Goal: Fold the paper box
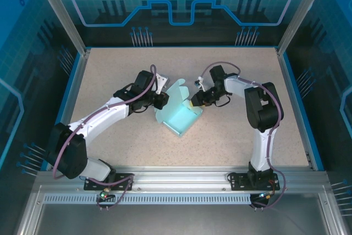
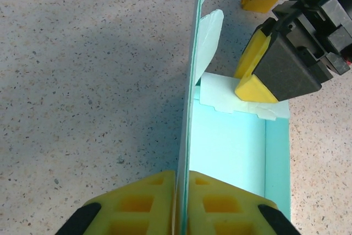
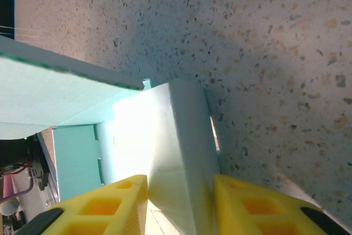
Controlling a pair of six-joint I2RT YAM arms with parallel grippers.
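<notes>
paper box [image 1: 179, 116]: matt thin card | table [image 1: 247, 136]: speckled, matt, stone-look

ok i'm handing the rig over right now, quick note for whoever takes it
Left gripper: shut on the paper box, pinching the lid upright.
Right gripper: fingers on either side of the folded end flap; whether the grip is firm is unclear.
Box: mid table, between the arms, floor flat.
Done: base formed, lid up, end flap bent inward.
Left: probably seating that end flap and finishing the other sides.
</notes>
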